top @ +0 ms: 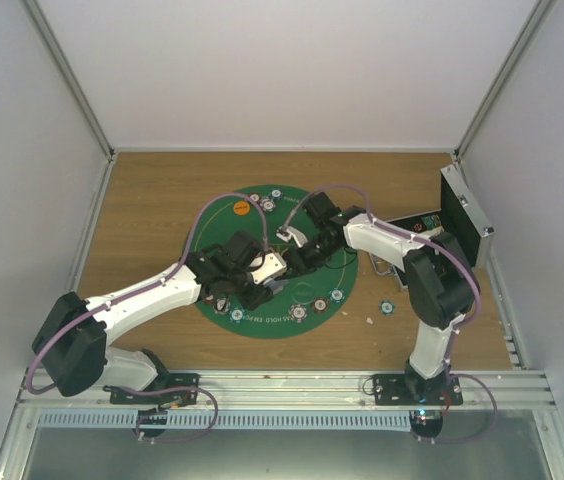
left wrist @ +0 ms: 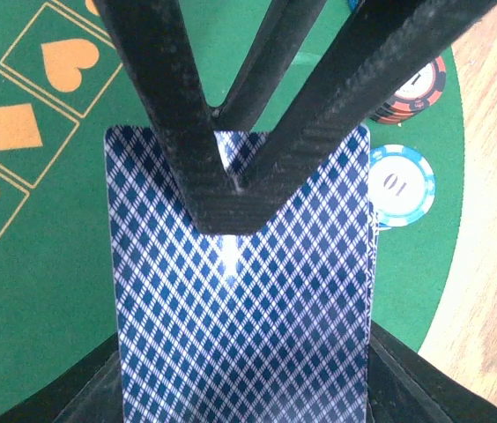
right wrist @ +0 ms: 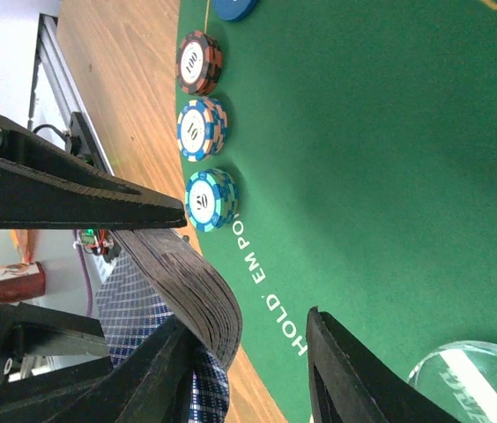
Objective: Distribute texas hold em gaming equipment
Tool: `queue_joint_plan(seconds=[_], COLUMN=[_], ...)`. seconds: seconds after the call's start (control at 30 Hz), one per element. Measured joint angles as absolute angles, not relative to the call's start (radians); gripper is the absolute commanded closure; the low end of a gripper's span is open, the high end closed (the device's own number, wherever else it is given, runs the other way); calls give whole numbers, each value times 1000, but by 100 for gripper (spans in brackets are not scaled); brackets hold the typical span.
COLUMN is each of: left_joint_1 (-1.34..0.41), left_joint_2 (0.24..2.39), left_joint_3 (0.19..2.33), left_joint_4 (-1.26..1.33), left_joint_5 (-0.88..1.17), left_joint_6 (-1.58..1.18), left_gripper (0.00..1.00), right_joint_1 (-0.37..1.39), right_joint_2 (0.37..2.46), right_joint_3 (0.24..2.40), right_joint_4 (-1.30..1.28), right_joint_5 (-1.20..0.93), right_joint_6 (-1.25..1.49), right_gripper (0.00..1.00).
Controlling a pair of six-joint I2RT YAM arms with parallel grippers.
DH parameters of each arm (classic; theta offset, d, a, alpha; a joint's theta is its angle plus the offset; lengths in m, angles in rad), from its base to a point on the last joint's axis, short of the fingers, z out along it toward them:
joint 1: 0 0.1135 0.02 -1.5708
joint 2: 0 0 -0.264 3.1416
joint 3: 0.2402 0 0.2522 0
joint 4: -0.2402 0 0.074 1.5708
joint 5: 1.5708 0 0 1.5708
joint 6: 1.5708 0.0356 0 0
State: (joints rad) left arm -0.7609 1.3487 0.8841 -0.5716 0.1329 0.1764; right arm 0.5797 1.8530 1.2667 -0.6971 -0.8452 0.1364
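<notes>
White-walled enclosure with a wooden worktop point(top: 152, 190) carrying a round green felt mat point(top: 334, 272) and, at the right edge, a silver case point(top: 465, 215) with its lid raised. Both arms meet over the middle of the mat. The left hand point(top: 258, 275) is closed across a deck of playing cards point(left wrist: 240, 335), blue diamond-patterned backs up, well above the felt. The right hand point(right wrist: 253, 344) has its fingers parted and grips nothing; one of its fingers point(left wrist: 231, 207) rests on the top card. A red chip point(right wrist: 199, 63), a blue chip point(right wrist: 201, 128) and a teal chip point(right wrist: 210, 200) lie in a row along the mat's near rim, close to the deck.
</notes>
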Motion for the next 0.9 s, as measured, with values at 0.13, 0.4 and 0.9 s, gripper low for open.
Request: queue_joint_plan(seconds=[0.13,0.4,0.9], left_joint_1=[-761,-761,-760], left_joint_2=[1349,1349,1351], left_joint_3=[884,884,884], left_joint_4=[-573,-575,-564], left_joint_5=[133,134,130], left_joint_6=[177,177,184], left_gripper=[43,43,43], right_joint_1=[572,565,555], right_joint_2=[1837,1829,1773], right_joint_3=[1259,1242,1221], right_joint_4=[-697,-690,-678], right_joint_5=[-836,-859,-889], right_joint_6=[137,134,132], right_gripper=[65,75,99])
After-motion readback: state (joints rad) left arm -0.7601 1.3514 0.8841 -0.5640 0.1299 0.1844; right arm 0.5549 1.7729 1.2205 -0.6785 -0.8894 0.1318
